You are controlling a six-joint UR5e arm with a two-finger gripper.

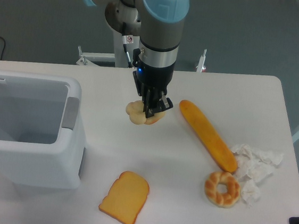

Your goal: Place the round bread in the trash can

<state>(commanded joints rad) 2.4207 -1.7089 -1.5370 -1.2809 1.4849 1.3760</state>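
Note:
The round bread is a pale beige lumpy bun near the middle of the white table, partly hidden by my gripper. The fingers are closed on the bun, which is raised well off the tabletop. The trash can is a large white boxy bin at the left with its lid swung open and its grey inside showing. The bun is to the right of the bin's opening, well apart from it.
A long orange baguette lies right of the gripper. A golden twisted ring and crumpled white paper sit at the right front. An orange toast slice lies near the front edge.

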